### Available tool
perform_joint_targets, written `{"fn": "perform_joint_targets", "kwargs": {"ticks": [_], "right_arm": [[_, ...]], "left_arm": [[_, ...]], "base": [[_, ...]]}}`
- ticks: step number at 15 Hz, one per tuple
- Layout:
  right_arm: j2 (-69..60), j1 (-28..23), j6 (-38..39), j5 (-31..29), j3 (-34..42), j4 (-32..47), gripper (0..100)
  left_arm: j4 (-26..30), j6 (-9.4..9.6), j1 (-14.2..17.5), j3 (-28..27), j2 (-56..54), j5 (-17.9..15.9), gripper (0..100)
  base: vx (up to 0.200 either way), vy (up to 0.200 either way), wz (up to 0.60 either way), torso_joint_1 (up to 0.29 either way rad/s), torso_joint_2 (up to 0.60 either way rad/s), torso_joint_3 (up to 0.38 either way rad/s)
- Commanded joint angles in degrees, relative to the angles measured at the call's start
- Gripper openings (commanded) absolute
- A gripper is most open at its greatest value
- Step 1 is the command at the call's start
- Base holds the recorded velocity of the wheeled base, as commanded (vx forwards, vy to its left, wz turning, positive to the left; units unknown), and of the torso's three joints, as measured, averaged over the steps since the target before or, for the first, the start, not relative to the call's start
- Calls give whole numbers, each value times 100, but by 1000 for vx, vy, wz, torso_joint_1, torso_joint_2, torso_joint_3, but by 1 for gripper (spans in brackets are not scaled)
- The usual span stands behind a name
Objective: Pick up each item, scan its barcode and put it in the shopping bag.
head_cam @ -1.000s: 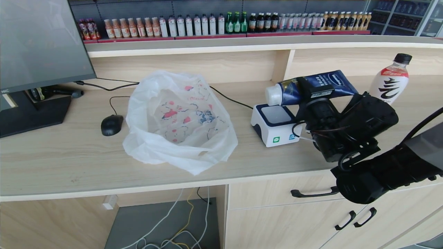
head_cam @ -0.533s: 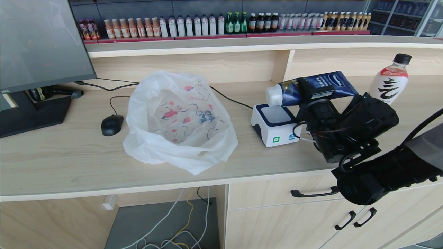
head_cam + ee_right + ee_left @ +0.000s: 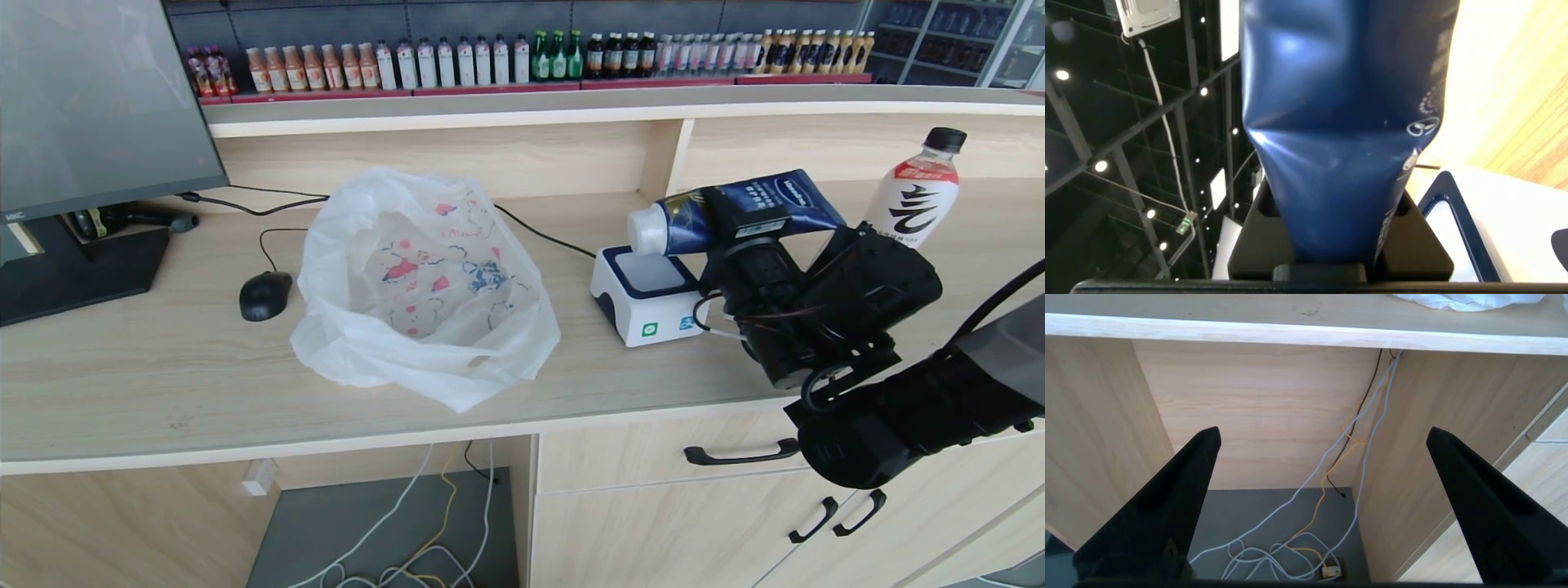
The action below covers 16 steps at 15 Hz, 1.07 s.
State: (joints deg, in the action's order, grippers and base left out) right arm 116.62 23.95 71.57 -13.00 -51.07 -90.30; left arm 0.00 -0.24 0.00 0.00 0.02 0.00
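Right gripper [image 3: 737, 217] is clamped on the blue tube [image 3: 785, 196], right of centre in the head view, with the white cap end just above the scanner [image 3: 645, 309]. Shopping bag [image 3: 424, 286] sits open at frame centre on the counter [image 3: 163, 367]; a bottle [image 3: 914, 194] stands upright at upper right. Left gripper [image 3: 1323, 441] has its fingers spread wide apart, facing cables under the counter.

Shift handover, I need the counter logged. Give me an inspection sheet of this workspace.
Surface: wooden counter, no spills seen.
Job's things: blue tube held over the scanner; shopping bag open, left of the scanner; drink bottle upright at far right.
Clutter: mouse and monitor at left.
Grippers: right gripper shut on the blue tube; left gripper in front of the counter, jaws open, empty.
Cables: black lead to the scanner; loose wires under the counter.
Surroundings: stocked drinks shelf behind.
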Motion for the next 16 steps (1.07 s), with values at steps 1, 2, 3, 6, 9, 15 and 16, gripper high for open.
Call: {"fn": "perform_joint_targets", "kwargs": {"ticks": [1,2,3,6,9,15,16], "right_arm": [[169,4,6,-1,-9,30,0],[169,4,6,-1,-9,30,0],[186,4,15,-1,-17,30,0],[160,-5,15,-1,-26,30,0],[151,-5,15,-1,-35,30,0],[-499,-31,24,-1,-193,30,0],[-605,-31,15,-1,-193,30,0]], "left_arm": [[0,-2,0,0,-2,0,100],[0,-2,0,0,-2,0,100],[0,-2,0,0,-2,0,100],[0,-2,0,0,-2,0,100],[0,-2,0,0,-2,0,100],[0,-2,0,0,-2,0,100],[0,-2,0,0,-2,0,100]], "base": [[0,0,0,0,0,0],[0,0,0,0,0,0],[0,0,0,0,0,0],[0,0,0,0,0,0],[0,0,0,0,0,0],[0,0,0,0,0,0],[0,0,0,0,0,0]]}}
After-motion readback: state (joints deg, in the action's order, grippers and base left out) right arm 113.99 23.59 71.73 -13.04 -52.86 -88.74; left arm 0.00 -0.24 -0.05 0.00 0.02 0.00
